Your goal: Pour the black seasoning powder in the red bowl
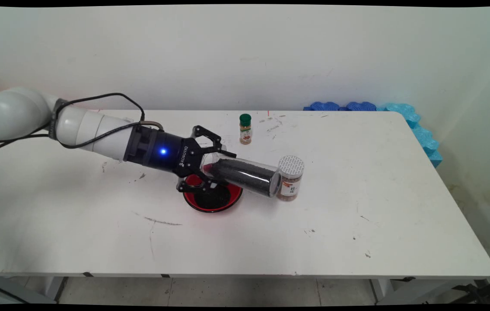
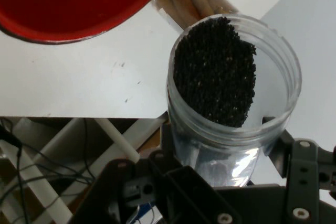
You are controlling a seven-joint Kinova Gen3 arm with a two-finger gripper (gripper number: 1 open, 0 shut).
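Observation:
My gripper (image 1: 221, 168) is shut on a clear plastic jar (image 1: 245, 176) partly filled with black grains. The jar lies almost level, its far end raised slightly to the right. Directly below the gripper, a red bowl (image 1: 212, 201) stands on the white table (image 1: 357, 224) with a heap of black grains in it. In the hand view the jar (image 2: 233, 93) fills the middle between the fingers of my gripper (image 2: 231, 166), and the red bowl (image 2: 68, 3) shows at the upper left. The jar's far end almost touches a white-lidded jar (image 1: 290, 179).
A small spice bottle with a green cap (image 1: 245, 128) stands near the table's back edge. Blue foam pieces (image 1: 413, 125) line the back right corner and right side. The white-lidded jar holds something brown.

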